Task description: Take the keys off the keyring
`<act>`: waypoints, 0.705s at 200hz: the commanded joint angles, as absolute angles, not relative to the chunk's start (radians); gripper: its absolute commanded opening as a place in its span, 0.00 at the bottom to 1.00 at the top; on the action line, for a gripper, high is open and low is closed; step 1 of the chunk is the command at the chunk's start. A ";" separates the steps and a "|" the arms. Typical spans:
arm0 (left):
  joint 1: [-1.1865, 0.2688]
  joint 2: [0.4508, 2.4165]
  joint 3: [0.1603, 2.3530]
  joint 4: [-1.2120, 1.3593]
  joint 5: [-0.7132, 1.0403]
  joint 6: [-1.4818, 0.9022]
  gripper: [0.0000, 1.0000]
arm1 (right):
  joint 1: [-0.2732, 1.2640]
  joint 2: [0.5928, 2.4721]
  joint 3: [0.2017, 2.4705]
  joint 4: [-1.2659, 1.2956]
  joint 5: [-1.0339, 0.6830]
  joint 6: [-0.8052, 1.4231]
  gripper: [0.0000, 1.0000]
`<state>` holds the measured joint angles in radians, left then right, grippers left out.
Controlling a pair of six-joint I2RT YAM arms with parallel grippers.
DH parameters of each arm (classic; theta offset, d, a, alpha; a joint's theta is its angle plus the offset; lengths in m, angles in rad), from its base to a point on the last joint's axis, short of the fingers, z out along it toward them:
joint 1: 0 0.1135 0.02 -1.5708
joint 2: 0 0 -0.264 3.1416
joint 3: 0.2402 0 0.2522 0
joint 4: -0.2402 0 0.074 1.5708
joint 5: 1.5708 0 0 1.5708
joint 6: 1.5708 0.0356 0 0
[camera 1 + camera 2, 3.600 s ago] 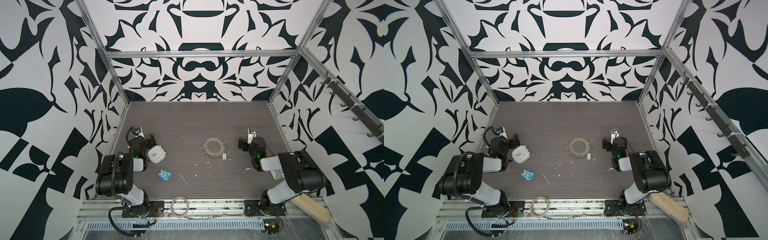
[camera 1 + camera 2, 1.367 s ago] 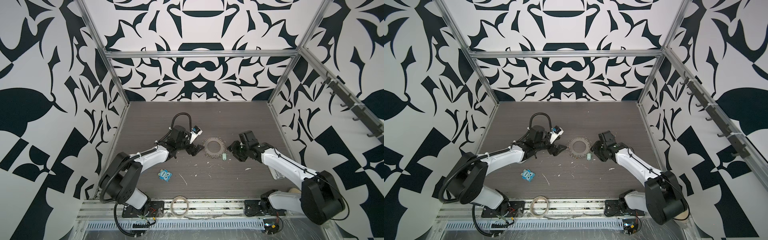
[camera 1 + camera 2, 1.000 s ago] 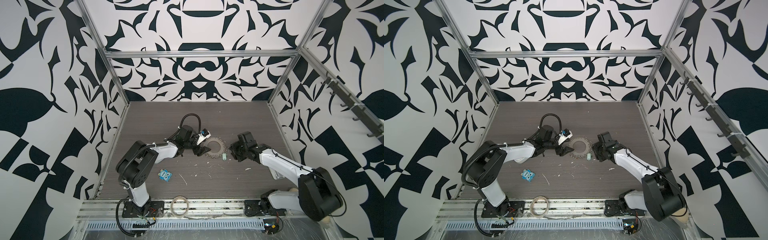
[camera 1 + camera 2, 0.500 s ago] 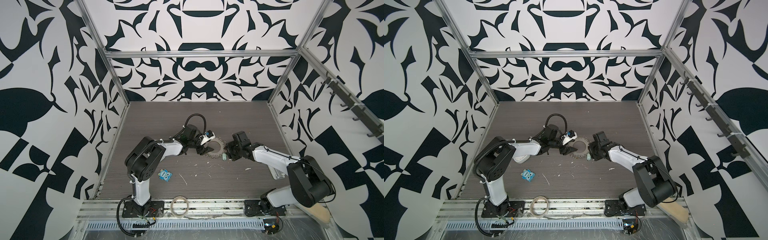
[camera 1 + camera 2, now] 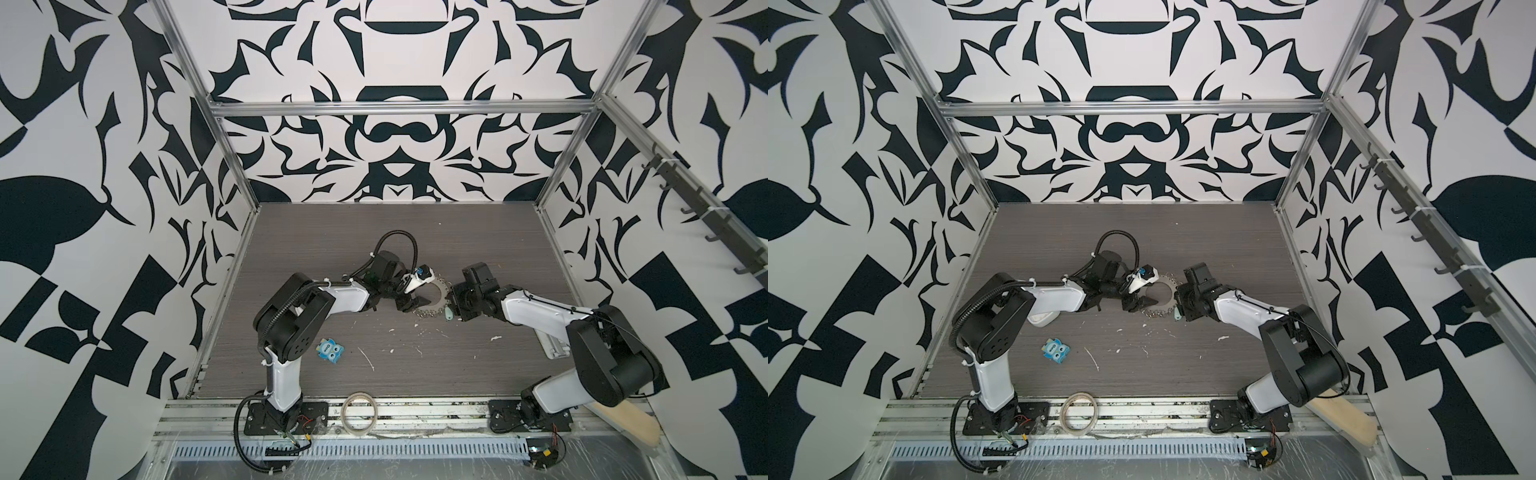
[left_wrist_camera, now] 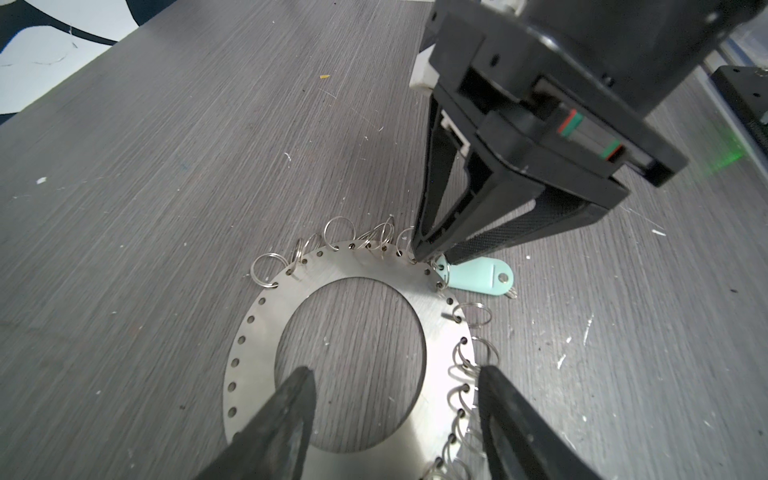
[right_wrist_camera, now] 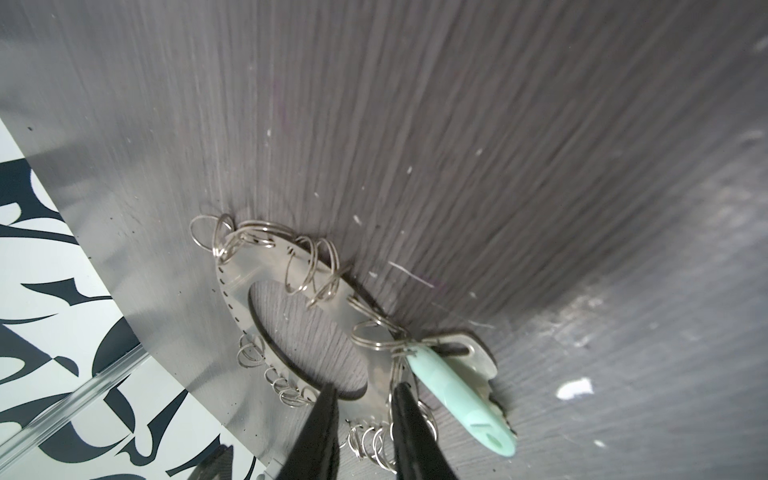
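The keyring (image 5: pixel 432 308) (image 6: pixel 365 270), a flat grey disc fringed with small split rings, lies mid-table. The keys hang at its right rim: a mint oval tag (image 5: pixel 449 314) (image 6: pixel 486 278) (image 7: pixel 453 395) with a small silver key (image 7: pixel 478 357) under it. My left gripper (image 5: pixel 414 304) (image 6: pixel 395 371) is open and straddles the disc's band, one finger over the centre hole and the other at the outer rings. My right gripper (image 5: pixel 452 302) (image 7: pixel 365 388) stands on the band beside the tag's ring, jaws narrow with a gap still showing.
A blue toy (image 5: pixel 331 351) lies front left. A beige tape roll (image 5: pixel 359 419) sits on the front rail. A white object (image 5: pixel 1042 320) lies under the left arm. White scraps (image 5: pixel 368 359) dot the table. A beige brush (image 5: pixel 623 419) lies at front right.
Both arms have come in from the table's sides to the disc. In the last second the left gripper edged a little further right over the disc, and the right jaws narrowed beside the tag.
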<state>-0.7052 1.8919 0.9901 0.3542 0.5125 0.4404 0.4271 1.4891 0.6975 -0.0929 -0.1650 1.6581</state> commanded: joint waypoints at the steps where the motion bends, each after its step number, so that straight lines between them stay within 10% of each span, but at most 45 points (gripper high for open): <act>1: -0.710 1.913 1.013 0.336 0.511 0.462 0.66 | 0.433 1.486 0.690 -0.088 -0.159 1.674 0.27; 141: -0.730 1.931 1.003 0.350 0.541 0.565 0.61 | 0.446 1.513 0.664 -0.025 -0.180 1.676 0.00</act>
